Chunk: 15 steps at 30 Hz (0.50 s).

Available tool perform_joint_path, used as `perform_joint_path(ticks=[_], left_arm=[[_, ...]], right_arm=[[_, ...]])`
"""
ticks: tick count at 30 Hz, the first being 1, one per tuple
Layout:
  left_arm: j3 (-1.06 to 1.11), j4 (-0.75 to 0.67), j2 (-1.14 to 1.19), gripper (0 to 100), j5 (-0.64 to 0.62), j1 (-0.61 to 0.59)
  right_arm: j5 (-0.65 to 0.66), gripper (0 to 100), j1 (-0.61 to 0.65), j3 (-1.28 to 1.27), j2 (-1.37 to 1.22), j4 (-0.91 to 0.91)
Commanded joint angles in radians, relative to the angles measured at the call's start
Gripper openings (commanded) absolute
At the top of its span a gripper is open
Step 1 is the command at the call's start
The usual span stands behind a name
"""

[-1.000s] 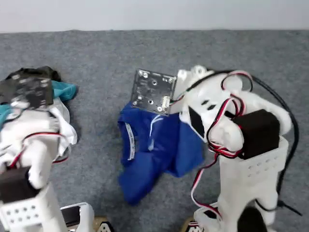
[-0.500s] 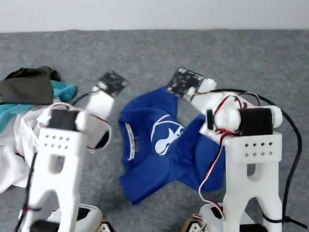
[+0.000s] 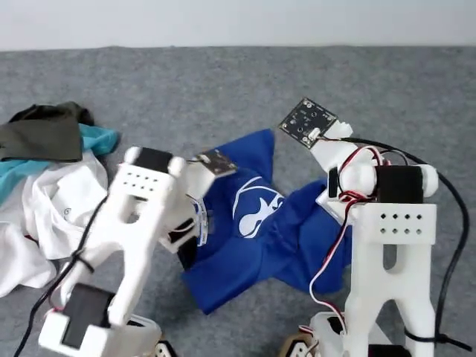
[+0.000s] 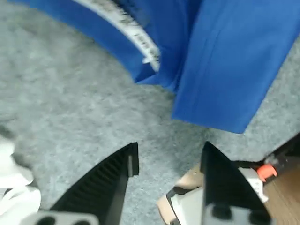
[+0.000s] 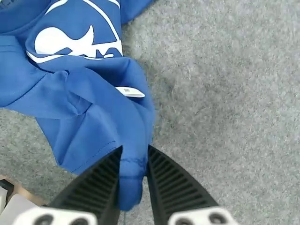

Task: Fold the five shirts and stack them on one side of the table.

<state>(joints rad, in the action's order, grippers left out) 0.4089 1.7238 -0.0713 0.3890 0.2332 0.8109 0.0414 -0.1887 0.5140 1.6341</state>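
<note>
Near the middle of the desk (image 3: 223,82) we see the blue shirt (image 3: 253,223) lying crumpled with its white print facing up, and our right claw (image 5: 135,152) is pinched tight on a fold at its edge. Our left claw (image 4: 169,152) hangs with its jaws spread wide and nothing between them, over bare grey surface just beside the shirt's collar. Against the desk's left edge we find a white shirt (image 3: 52,216), a teal shirt (image 3: 97,139) and a dark shirt (image 3: 44,134) heaped together, apart from the blue one.

Setting: you are at a robot test bench.
Evidence: grey felt-covered table (image 3: 163,82), plain white wall (image 3: 238,22), white printed arm (image 3: 390,256).
</note>
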Motion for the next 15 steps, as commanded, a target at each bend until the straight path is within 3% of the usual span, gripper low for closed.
perform_joint_path(ticks=[1, 15], left_arm=[[-0.041, 0.011, 0.041, 23, -0.029, 0.066], [-0.045, -0.144, 0.330, 22, -0.078, 0.123]], right_arm=[[-0.011, 0.9, -0.012, 0.005, 0.033, -0.012], [-0.011, 0.9, -0.012, 0.005, 0.033, -0.012]])
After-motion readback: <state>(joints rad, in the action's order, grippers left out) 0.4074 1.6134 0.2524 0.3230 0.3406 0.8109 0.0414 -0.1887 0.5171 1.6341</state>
